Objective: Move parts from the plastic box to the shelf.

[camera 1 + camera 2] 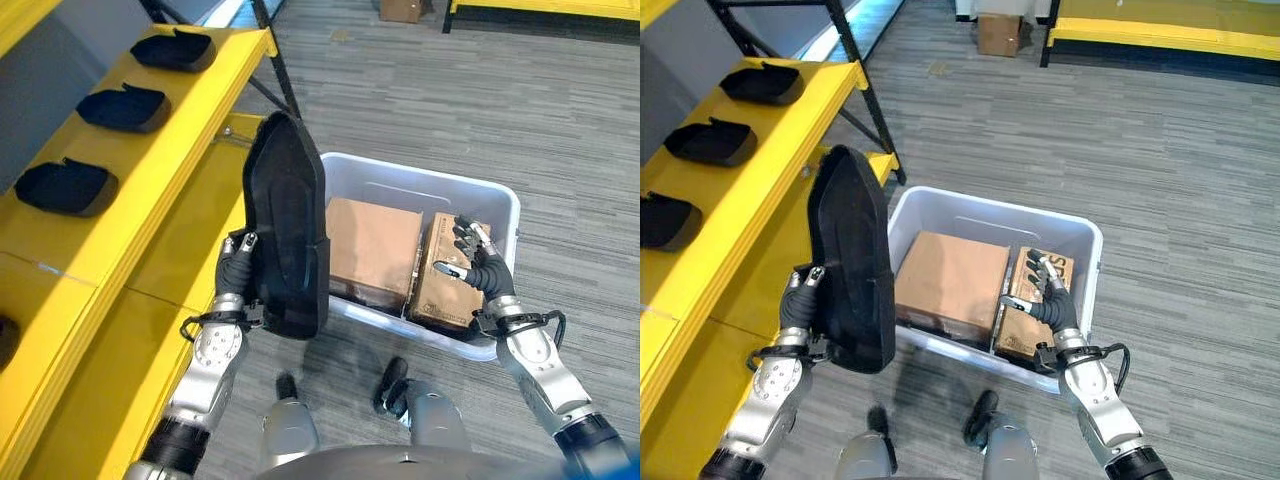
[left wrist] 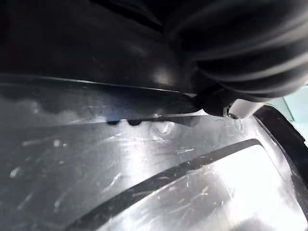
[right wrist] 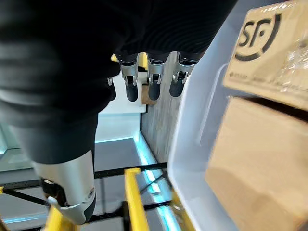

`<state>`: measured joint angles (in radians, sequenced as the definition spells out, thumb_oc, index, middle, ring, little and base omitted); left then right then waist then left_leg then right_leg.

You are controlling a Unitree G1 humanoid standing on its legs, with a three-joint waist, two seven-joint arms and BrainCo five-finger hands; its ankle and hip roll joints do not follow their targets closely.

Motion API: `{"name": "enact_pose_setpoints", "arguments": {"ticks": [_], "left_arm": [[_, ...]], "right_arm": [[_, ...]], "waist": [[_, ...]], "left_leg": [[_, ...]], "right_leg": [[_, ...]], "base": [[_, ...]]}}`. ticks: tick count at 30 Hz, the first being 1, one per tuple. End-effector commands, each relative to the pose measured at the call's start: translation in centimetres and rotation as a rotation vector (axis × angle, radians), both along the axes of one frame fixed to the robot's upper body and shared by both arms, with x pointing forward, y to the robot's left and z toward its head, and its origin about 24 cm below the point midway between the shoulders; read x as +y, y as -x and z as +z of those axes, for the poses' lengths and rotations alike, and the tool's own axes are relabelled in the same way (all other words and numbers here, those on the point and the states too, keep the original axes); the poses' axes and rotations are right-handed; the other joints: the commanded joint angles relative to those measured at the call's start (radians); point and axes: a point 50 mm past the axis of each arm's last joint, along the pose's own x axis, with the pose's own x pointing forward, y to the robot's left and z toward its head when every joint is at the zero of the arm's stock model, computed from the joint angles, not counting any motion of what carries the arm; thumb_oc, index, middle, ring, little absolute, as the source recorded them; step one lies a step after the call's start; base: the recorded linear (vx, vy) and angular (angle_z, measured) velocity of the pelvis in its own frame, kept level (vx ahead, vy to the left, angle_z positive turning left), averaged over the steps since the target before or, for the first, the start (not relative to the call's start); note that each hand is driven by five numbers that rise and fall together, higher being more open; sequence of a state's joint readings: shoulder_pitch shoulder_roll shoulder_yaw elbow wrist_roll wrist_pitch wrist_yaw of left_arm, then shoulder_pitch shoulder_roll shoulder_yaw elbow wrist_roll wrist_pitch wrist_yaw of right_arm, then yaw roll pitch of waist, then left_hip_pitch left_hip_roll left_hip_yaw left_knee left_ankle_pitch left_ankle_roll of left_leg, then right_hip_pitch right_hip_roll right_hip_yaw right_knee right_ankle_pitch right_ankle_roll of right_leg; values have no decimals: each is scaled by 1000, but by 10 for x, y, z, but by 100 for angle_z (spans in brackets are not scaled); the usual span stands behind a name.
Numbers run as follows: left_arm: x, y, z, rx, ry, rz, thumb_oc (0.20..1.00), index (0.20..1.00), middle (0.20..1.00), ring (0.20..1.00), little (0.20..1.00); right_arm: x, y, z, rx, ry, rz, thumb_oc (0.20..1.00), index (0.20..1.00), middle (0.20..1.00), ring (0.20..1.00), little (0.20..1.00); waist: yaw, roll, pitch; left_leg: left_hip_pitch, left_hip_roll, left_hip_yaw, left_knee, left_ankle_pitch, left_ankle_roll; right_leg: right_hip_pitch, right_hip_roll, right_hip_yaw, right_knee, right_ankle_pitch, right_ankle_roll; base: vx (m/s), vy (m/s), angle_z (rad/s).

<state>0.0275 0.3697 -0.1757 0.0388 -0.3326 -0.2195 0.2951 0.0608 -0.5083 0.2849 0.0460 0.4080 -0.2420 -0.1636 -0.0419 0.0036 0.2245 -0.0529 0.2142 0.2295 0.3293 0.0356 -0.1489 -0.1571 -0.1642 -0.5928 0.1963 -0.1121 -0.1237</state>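
Left eye view: the left hand (image 1: 237, 262) holds a large black part (image 1: 288, 228) upright above the gap between the yellow shelf (image 1: 150, 190) and the white plastic box (image 1: 480, 195); its fingers are curled round the part's left edge; three more black parts (image 1: 67, 187) lie in a row on the shelf's top level; the box sits on the grey floor (image 1: 450, 100) just beside the shelf and holds two cardboard cartons (image 1: 372, 248) side by side; the right hand (image 1: 470, 258) hovers over the box's right end, above the smaller carton, fingers loosely spread and holding nothing

Right eye view: the same scene; the part (image 1: 852, 262) stands tall in front of the left hand (image 1: 798, 298), its lower end overlapping the box's near left corner; the right hand (image 1: 1045, 290) is over the box (image 1: 1085, 250) with relaxed fingers apart; a cardboard box (image 1: 998, 33) stands on the floor far behind

Left wrist view: the glossy, scratched black surface of the part (image 2: 144, 183) lies very close against the left hand's dark cover (image 2: 250, 53); the fingers cannot be made out

Right wrist view: the right hand's fingers (image 3: 151, 79) hang straight and free in a row, thumb (image 3: 72, 187) apart, touching nothing; the box's white wall (image 3: 192, 134) and the cartons (image 3: 260, 163) sit beside them
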Motion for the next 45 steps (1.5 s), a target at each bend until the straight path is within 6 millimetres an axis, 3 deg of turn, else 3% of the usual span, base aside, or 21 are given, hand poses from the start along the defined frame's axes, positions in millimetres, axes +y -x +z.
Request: {"name": "enact_pose_setpoints", "arguments": {"ticks": [1, 5, 18, 20, 23, 24, 25, 26, 27, 29, 33, 38, 41, 43, 44, 45], "left_arm": [[6, -4, 49, -239, -11, -20, 200, 200, 200, 200, 200], [8, -3, 50, -236, -43, -26, 200, 200, 200, 200, 200], [22, 6, 51, -229, -97, 21, 200, 200, 200, 200, 200], [23, 7, 50, -227, -106, 23, 200, 200, 200, 200, 200], [24, 6, 50, -224, -115, 24, 200, 200, 200, 200, 200], [24, 6, 49, -221, -118, 25, 200, 200, 200, 200, 200], [23, 6, 48, -215, -116, 26, 200, 200, 200, 200, 200], [23, 6, 48, -216, -116, 27, 200, 200, 200, 200, 200], [21, 3, 45, -205, -115, 12, 200, 200, 200, 200, 200], [20, 5, 44, -194, -128, -19, 200, 200, 200, 200, 200], [21, 6, 44, -198, -121, -12, 200, 200, 200, 200, 200], [27, 20, 43, -206, -65, 22, 200, 200, 200, 200, 200], [24, 20, 42, -199, -61, 7, 200, 200, 200, 200, 200], [19, 16, 43, -206, -58, -20, 200, 200, 200, 200, 200], [17, 13, 44, -213, -49, -25, 200, 200, 200, 200, 200], [16, 11, 45, -218, -43, -31, 200, 200, 200, 200, 200]], "right_arm": [[4, -5, 22, -123, -55, 1, 1000, 1000, 1000, 1000, 1000], [8, -5, 19, -113, -80, -8, 1000, 1000, 1000, 1000, 1000], [24, -9, 9, -61, -84, 43, 1000, 1000, 1000, 1000, 1000], [27, -10, 7, -52, -92, 39, 1000, 1000, 1000, 1000, 1000], [33, -11, 3, -37, -113, 45, 1000, 1000, 1000, 1000, 1000], [36, -10, 3, -34, -122, 54, 1000, 1000, 1000, 1000, 1000], [38, -10, 2, -31, -131, 65, 1000, 1000, 1000, 1000, 1000], [38, -10, 3, -31, -131, 65, 1000, 1000, 1000, 1000, 1000], [38, -7, 2, -21, -144, 85, 1000, 1000, 1000, 1000, 1000], [37, -2, -1, -4, -151, 113, 1000, 1000, 1000, 1000, 1000], [41, -3, -4, 9, -165, 137, 1000, 1000, 1000, 1000, 1000], [47, -4, 2, -16, -165, 185, 1000, 1000, 1000, 1000, 1000], [43, -4, 3, -18, -152, 171, 1000, 1000, 1000, 1000, 1000], [37, -5, 3, -19, -135, 155, 1000, 1000, 1000, 1000, 1000], [34, -6, 4, -24, -131, 145, 1000, 1000, 1000, 1000, 1000], [30, -7, 6, -31, -125, 133, 1000, 1000, 1000, 1000, 1000]], "waist": [[-34, 38, -13], [-23, 38, -34], [43, -23, -37], [54, -29, -31], [50, -24, -20], [41, -24, -12], [24, -21, -9], [26, -22, -11], [-13, -14, 6], [-38, -27, 10], [-33, -61, -14], [19, -74, -51], [20, -70, -42], [14, -66, -5], [6, -68, 10], [-7, -74, 18]], "left_leg": [[91, -41, 11, -247, -57, 62], [112, -67, 13, -327, -82, 81], [66, -205, -58, -298, -159, 159], [47, -244, -83, -282, -168, 181], [53, -265, -111, -292, -169, 206], [53, -275, -114, -303, -148, 215], [59, -278, -137, -314, -139, 219], [56, -278, -134, -316, -136, 219], [65, -284, -178, -323, -116, 224], [73, -298, -225, -346, -93, 228], [67, -323, -268, -358, -71, 221], [51, -323, -247, -359, -68, 208], [22, -324, -243, -285, -87, 200], [-32, -348, -246, -154, -114, 172], [-45, -339, -217, -115, -128, 160], [-55, -301, -173, -72, -148, 157]], "right_leg": [[65, -49, 107, -57, 74, 205], [92, -83, 90, -85, 117, 231], [150, -210, 42, -155, 284, 333], [150, -239, 57, -149, 302, 347], [118, -246, 145, -66, 275, 329], [93, -235, 196, -52, 283, 305], [66, -185, 306, -45, 262, 288], [61, -185, 309, -45, 263, 287], [-4, -17, 518, 22, 180, 255], [-25, 132, 571, 66, 105, 214], [3, 239, 570, -5, 92, 185], [106, 224, 580, -205, 141, 180], [104, 221, 572, -181, 126, 168], [86, 208, 546, -133, 106, 155], [79, 194, 530, -116, 104, 152], [71, 173, 510, -101, 104, 154]], "base": [[32, 180, 56], [32, 203, 93], [1, 204, 19], [12, 358, 47], [18, 262, 42], [-20, 176, 56], [-40, 124, 58], [32, 164, 76], [39, 156, 67], [79, 107, 76], [48, -53, 64], [7, -85, 12], [-21, -46, 0], [-95, -9, 27], [-152, 28, 38], [-136, 45, 75]]}}
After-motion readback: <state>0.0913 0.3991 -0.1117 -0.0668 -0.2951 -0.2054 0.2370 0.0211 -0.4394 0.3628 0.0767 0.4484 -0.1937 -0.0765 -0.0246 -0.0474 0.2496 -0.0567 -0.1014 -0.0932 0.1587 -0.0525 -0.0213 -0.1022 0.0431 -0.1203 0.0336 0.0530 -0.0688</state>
